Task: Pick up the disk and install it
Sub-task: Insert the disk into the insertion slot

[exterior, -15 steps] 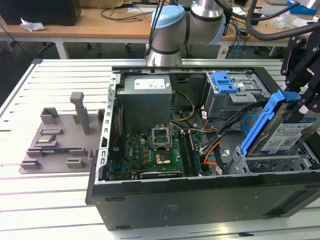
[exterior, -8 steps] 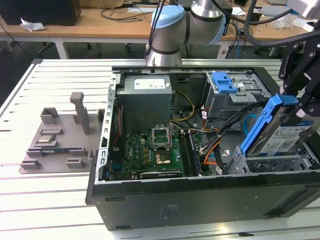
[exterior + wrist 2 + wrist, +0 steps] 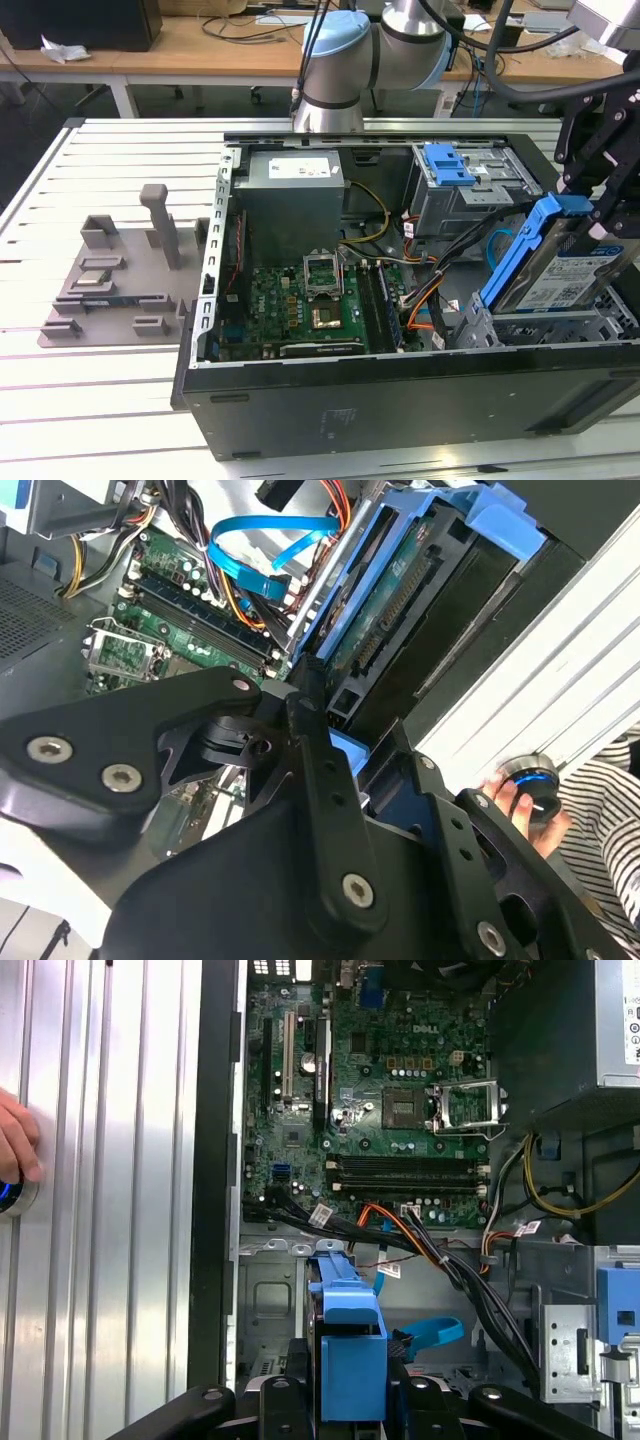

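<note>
My one gripper [image 3: 587, 205] is part open around the single disk [image 3: 572, 275], tilted above the one open computer case [image 3: 400, 405] at the exterior view's right, where its label shows, while in both wrist views one person's hand [image 3: 14, 1140] rests on the table [image 3: 120, 1220].

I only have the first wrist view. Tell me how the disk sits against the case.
Observer: In the exterior view the disk stands tilted, label outward, at the front corner of the case on the exterior view's right. The gripper is part open around its top blue rail.
Operator: Report the disk's other face.
Observer: In the second wrist view its green circuit board is exposed, with a blue rail along one long edge.
Operator: Check the table outside the case.
Observer: A grey fixture plate lies on the table, on the exterior view's left of the case.
</note>
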{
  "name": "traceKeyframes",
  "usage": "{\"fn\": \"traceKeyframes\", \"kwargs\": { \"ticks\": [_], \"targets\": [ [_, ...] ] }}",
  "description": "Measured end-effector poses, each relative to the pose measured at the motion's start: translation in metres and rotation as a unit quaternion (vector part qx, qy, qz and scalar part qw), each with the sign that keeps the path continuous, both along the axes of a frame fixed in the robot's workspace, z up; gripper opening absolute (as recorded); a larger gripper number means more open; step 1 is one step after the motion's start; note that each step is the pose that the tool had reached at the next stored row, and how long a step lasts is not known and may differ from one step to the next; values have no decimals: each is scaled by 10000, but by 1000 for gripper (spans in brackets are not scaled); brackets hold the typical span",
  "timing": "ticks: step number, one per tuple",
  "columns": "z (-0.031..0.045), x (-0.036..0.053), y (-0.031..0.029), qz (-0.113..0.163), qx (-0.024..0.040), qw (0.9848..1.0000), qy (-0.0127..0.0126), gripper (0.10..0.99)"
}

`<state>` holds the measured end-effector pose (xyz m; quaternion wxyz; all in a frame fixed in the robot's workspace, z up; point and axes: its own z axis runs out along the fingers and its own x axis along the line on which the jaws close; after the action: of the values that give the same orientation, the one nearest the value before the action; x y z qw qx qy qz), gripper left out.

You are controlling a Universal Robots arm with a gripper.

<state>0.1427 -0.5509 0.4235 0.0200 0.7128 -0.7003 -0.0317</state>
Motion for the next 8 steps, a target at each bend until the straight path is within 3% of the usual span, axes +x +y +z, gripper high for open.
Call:
{"fn": "traceKeyframes", "kwargs": {
  "ticks": [8],
  "targets": [
    [-2,0,0,0,0,10000,0,365]
  ]
}}
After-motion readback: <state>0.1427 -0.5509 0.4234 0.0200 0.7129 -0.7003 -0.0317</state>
